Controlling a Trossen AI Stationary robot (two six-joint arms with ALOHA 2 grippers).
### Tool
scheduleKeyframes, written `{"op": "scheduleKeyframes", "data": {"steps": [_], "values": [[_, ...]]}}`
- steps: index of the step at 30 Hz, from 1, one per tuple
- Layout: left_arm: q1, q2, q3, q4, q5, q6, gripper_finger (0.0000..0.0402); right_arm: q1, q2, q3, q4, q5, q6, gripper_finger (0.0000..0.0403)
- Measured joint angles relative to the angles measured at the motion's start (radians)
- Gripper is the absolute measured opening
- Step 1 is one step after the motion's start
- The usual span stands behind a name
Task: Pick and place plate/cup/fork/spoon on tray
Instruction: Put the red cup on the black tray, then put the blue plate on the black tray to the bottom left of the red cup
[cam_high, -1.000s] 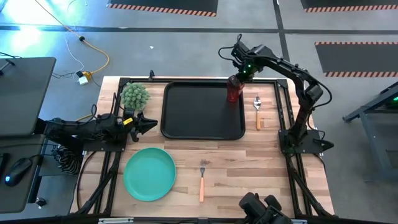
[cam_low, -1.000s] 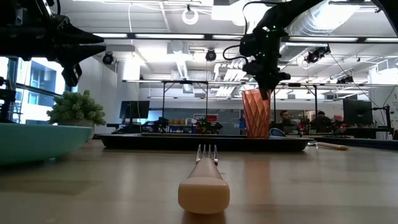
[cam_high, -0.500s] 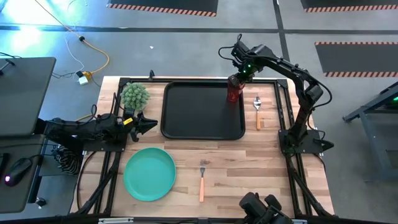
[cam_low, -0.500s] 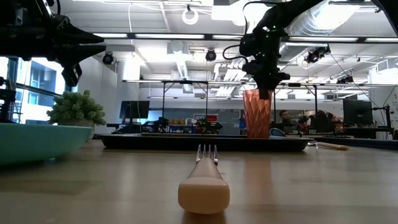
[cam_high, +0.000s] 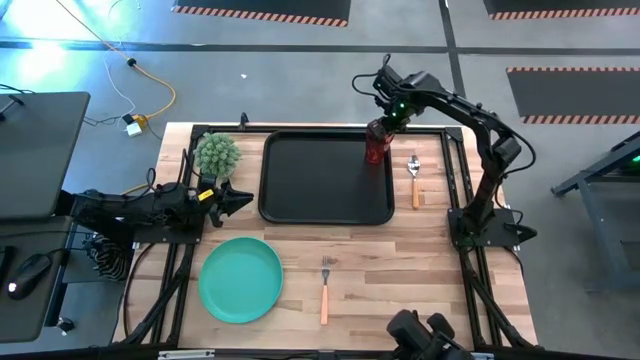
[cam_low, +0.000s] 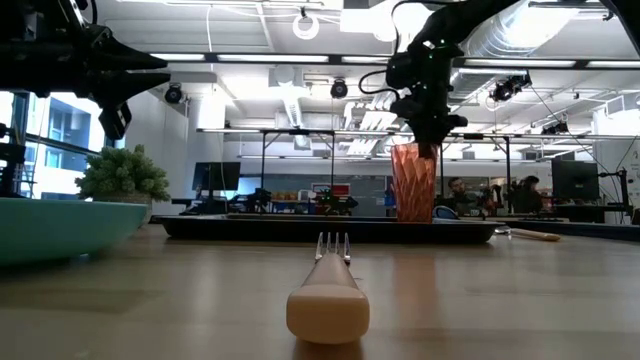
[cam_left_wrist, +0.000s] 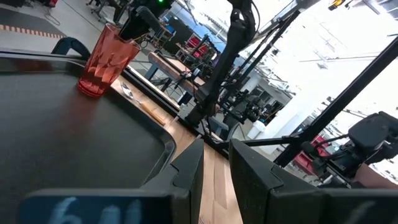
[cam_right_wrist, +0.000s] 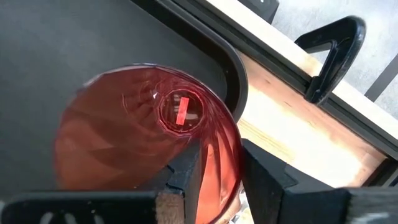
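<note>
The dark-red cup (cam_high: 376, 146) stands upright in the far right corner of the black tray (cam_high: 310, 190), and my right gripper (cam_high: 382, 128) is open around its rim from above. The low view shows the cup (cam_low: 413, 185) under that gripper (cam_low: 428, 146). The spoon (cam_high: 414, 180) lies on the table right of the tray. The fork (cam_high: 325, 290) lies near the front edge. The turquoise plate (cam_high: 240, 279) lies at the front left. My left gripper (cam_high: 246, 201) waits, slightly open and empty, just left of the tray. My right gripper is open around the cup's rim wall (cam_right_wrist: 222, 163), on the side toward the tray's far right corner. One finger (cam_right_wrist: 184, 167) is inside the cup and the other (cam_right_wrist: 261, 180) outside. The fingers point down from above. The cup is upright, its base (cam_left_wrist: 92, 91) seemingly on the tray.
A small potted green plant (cam_high: 217, 155) stands at the table's far left, beside the tray. Black frame rails and a clamp (cam_right_wrist: 333, 50) run along the table's edges near the cup. People show in the room far behind the table.
</note>
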Motion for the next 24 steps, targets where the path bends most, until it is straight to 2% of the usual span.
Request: {"op": "scheduleKeyframes", "data": {"steps": [17,24], "values": [[0.0,0.0,0.0,-0.002,0.0,0.0,0.0067,-0.002,-0.138,0.001,-0.005,-0.003,0.053,0.0099],[0.0,0.0,0.0,-0.002,0.0,0.0,0.0067,0.037,-0.246,0.001,-0.018,-0.054,0.132,0.0099]]}}
